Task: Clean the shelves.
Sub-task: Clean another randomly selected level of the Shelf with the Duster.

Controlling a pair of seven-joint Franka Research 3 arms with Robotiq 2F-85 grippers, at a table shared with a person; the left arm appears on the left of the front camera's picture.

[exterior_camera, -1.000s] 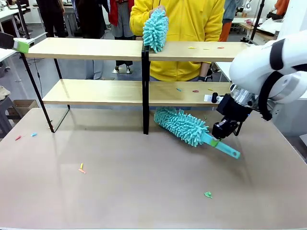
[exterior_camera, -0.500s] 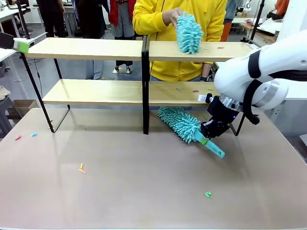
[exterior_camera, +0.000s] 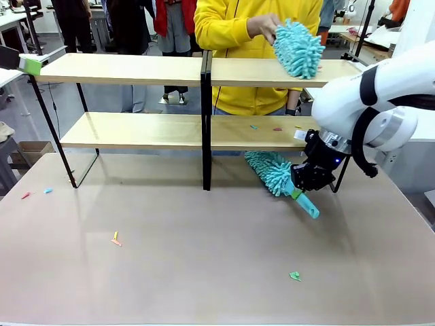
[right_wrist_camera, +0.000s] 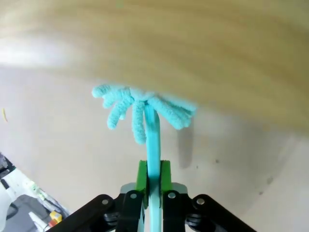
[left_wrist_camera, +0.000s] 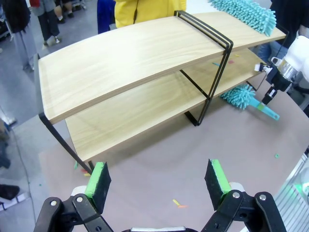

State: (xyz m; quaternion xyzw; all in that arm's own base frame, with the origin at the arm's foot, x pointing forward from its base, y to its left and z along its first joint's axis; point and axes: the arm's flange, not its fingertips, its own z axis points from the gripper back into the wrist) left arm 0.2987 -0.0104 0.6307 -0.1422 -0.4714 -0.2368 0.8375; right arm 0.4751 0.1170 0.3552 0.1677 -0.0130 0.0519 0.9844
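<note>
Right pincer (right_wrist_camera: 153, 180) pinched tight on the handle of the teal duster (exterior_camera: 270, 172), right of centre in front view. Head angled up-left under the lower board (exterior_camera: 136, 130), probably lining up on the scraps (exterior_camera: 253, 127) there. Left pincer (left_wrist_camera: 159, 181) spread, nothing in it, idle facing the shelves (left_wrist_camera: 125, 58) at mid-frame. Person's hand (exterior_camera: 262, 27) presses a second duster (exterior_camera: 299, 49) on the top board (exterior_camera: 122, 68), upper right. Can't tell if the robot's duster head touches the table (exterior_camera: 204, 258) or the board. Right wrist view is blurry and foreshortened.

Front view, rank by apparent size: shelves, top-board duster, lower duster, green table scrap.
1. Light-wood two-tier shelves with black frame
2-3. Fluffy teal duster on the top board and fluffy teal duster with handle below the lower board: similar, lower one nearer camera, unranked
4. Small green scrap
</note>
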